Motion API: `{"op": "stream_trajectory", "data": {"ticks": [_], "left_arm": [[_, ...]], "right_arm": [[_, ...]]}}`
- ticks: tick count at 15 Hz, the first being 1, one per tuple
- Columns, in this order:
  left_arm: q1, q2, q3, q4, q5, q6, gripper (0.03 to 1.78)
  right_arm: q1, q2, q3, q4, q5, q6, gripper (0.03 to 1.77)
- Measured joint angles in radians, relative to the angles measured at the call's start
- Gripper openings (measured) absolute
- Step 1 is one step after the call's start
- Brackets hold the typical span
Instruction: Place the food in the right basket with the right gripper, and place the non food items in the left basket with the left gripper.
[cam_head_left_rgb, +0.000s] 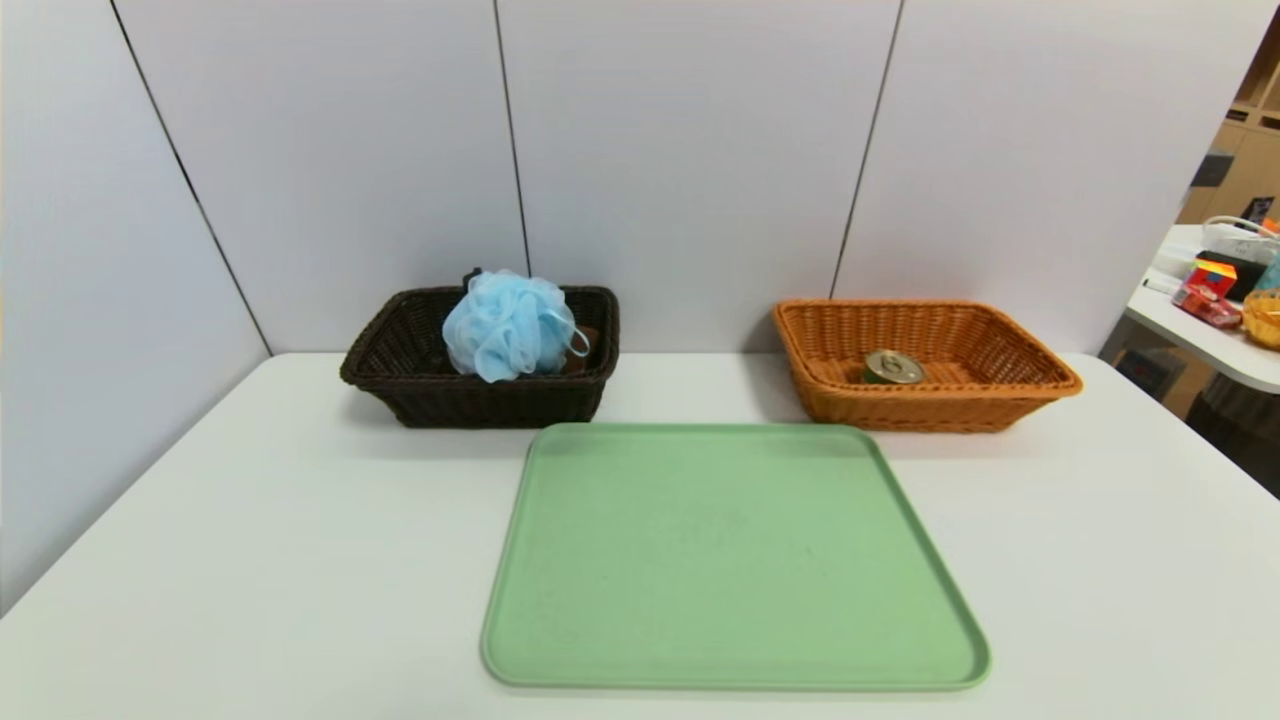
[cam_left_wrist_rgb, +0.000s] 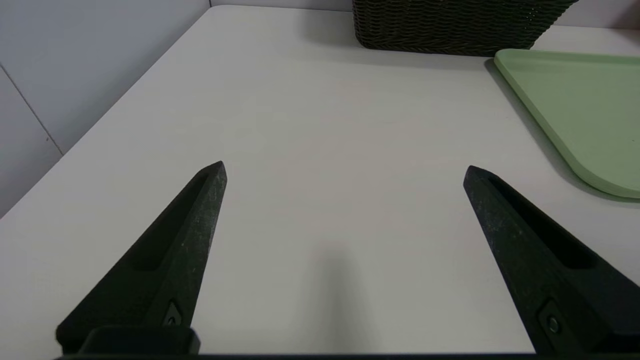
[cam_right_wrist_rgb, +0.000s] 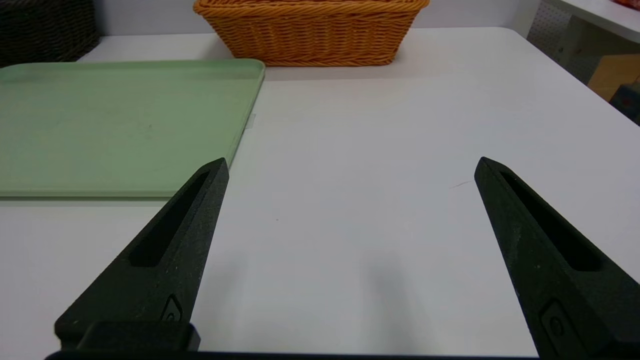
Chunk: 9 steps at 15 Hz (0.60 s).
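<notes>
A small tin can (cam_head_left_rgb: 892, 367) with a gold lid lies inside the orange-tan right basket (cam_head_left_rgb: 1030, 372) at the back right. The dark brown left basket (cam_head_left_rgb: 400, 385) at the back left holds a fluffy light blue bath pouf (cam_head_left_rgb: 508, 325); a brown piece (cam_head_left_rgb: 585, 345) shows beside it, the rest of its contents is hidden. Neither arm shows in the head view. My left gripper (cam_left_wrist_rgb: 345, 170) hangs open over bare table, near the tray's left edge, well short of the dark basket (cam_left_wrist_rgb: 450, 25). My right gripper (cam_right_wrist_rgb: 351, 166) is open over the table beside the tray's right edge, the orange basket (cam_right_wrist_rgb: 310, 32) farther ahead.
A pale green tray (cam_head_left_rgb: 735, 560) lies bare in the middle of the white table (cam_head_left_rgb: 250, 560), in front of both baskets. Grey wall panels close off the back and left. A second table (cam_head_left_rgb: 1210, 330) with clutter stands off to the right.
</notes>
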Motion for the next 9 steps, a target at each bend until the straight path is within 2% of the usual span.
{"op": "stream_trajectory", "data": {"ticks": [9], "left_arm": [[0.000, 0.000, 0.000, 0.000, -0.001, 0.002, 1.69]], "right_arm": [[0.000, 0.000, 0.000, 0.000, -0.002, 0.001, 1.70]]}}
